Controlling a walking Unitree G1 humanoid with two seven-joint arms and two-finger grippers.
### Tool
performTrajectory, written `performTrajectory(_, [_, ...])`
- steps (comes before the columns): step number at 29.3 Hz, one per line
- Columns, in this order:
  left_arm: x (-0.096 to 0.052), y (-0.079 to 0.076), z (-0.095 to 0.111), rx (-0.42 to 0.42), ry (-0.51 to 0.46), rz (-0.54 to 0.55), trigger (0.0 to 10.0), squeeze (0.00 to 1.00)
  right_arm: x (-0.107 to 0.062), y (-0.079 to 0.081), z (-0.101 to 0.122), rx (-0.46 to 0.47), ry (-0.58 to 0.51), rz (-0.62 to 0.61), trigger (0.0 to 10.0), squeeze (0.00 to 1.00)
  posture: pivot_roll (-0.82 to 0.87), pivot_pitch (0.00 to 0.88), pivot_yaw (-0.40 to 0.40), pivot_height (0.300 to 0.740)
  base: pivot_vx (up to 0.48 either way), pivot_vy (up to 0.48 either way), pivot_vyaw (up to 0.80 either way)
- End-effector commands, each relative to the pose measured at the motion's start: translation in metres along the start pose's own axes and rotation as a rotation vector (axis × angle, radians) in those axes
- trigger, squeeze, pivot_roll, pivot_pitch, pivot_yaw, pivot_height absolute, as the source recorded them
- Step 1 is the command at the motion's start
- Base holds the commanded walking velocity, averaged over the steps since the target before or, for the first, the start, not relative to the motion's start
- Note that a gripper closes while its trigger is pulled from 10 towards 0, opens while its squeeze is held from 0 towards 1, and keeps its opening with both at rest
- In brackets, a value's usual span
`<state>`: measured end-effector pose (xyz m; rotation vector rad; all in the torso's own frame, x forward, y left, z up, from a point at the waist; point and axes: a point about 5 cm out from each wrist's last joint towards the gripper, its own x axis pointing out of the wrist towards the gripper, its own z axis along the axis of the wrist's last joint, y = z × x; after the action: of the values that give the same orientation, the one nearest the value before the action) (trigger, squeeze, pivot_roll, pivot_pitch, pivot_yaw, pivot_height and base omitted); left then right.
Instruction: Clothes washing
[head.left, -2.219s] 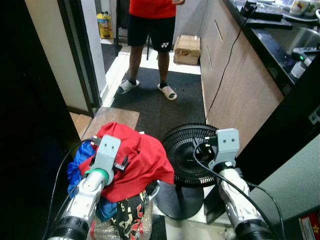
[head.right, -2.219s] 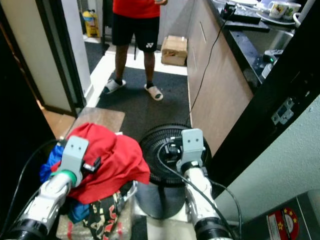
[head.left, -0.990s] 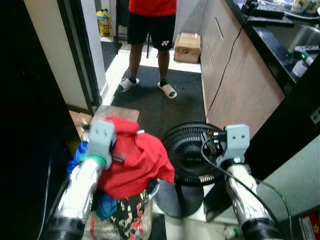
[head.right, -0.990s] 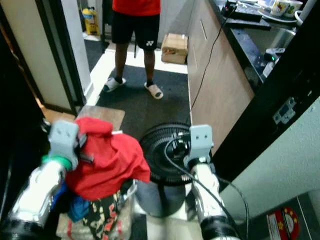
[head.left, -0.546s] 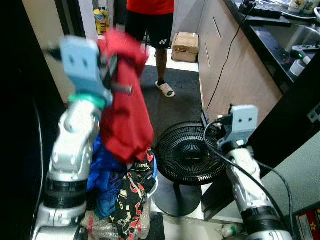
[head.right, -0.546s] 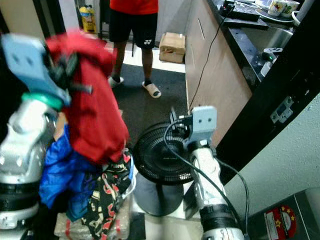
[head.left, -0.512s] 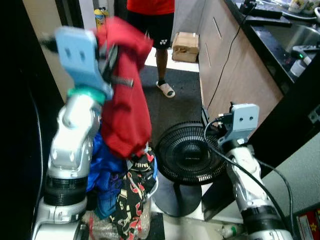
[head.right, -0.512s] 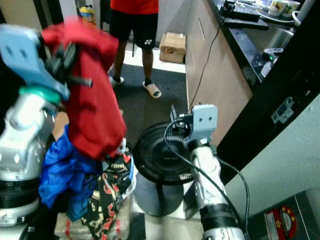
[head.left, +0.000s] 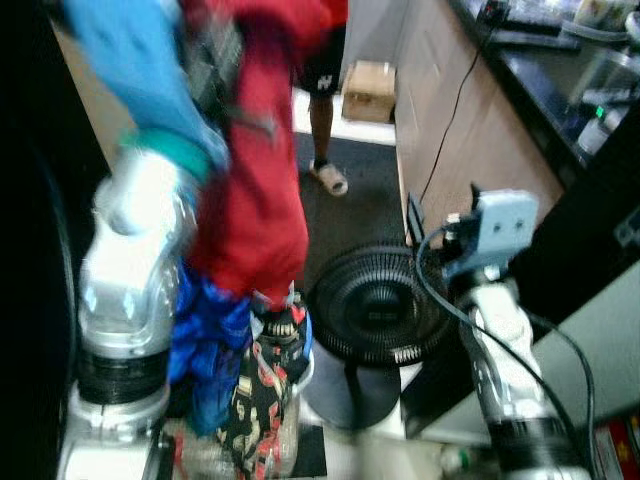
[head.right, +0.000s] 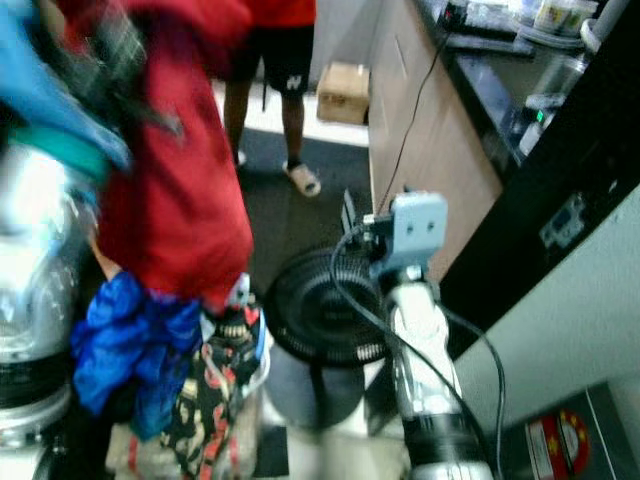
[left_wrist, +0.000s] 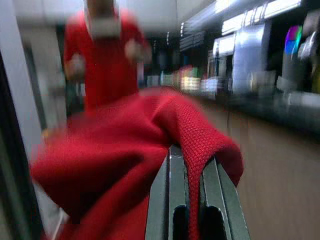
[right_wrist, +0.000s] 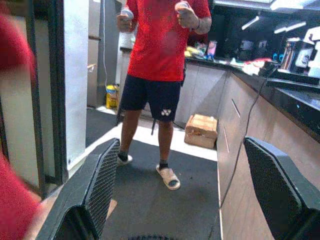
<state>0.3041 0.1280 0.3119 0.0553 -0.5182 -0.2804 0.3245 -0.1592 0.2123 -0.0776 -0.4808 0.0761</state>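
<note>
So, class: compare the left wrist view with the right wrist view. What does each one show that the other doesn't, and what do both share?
Left wrist view alone: the left end effector shut on a fold of the red shirt, seen close up.

Right wrist view alone: the right end effector open, holding nothing, with a cardboard box on the floor beyond it and the person's sandals.

Both: a person in a red top standing ahead, and the counter along one side.

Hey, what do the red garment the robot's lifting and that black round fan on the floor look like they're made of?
The red garment, pinched in the left gripper, looks like soft knit fabric with a matte finish: the left wrist view shows a fine mesh-like weave and it drapes in loose folds. The black round fan seems to have a thin wire or plastic grille; blur leaves that open.
</note>
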Motion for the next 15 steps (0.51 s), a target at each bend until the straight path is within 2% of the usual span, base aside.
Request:
performTrajectory(1, [-0.003, -0.006, 0.020, 0.010, -0.080, -0.020, 10.0, 0.00, -0.003, -0.003, 0.002, -0.004, 0.004, -0.014, 10.0, 0.00, 0.04, 0.081, -0.020, 0.740, 0.000, 0.000, 0.00])
performTrajectory(4, [-0.034, -0.004, -0.010, 0.050, 0.068, 0.000, 10.0, 0.00, -0.011, -0.004, 0.019, -0.008, -0.027, -0.021, 10.0, 0.00, 0.05, 0.076, -0.027, 0.740, 0.000, 0.000, 0.00])
performTrajectory(6, [-0.040, 0.001, -0.012, 0.056, 0.089, 0.023, 10.0, 0.00, -0.012, -0.006, 0.026, -0.024, -0.046, -0.020, 10.0, 0.00, 0.05, 0.070, -0.030, 0.740, 0.000, 0.000, 0.00])
performTrajectory(11, [-0.038, 0.007, -0.004, 0.065, 0.073, 0.057, 10.0, 0.00, -0.013, -0.011, 0.038, -0.051, -0.069, -0.027, 10.0, 0.00, 0.05, 0.061, -0.032, 0.740, 0.000, 0.000, 0.00])
performTrajectory(15, [-0.039, 0.005, -0.005, 0.063, 0.082, 0.057, 10.0, 0.00, -0.014, -0.012, 0.044, -0.049, -0.073, -0.030, 10.0, 0.00, 0.05, 0.059, -0.031, 0.740, 0.000, 0.000, 0.00])
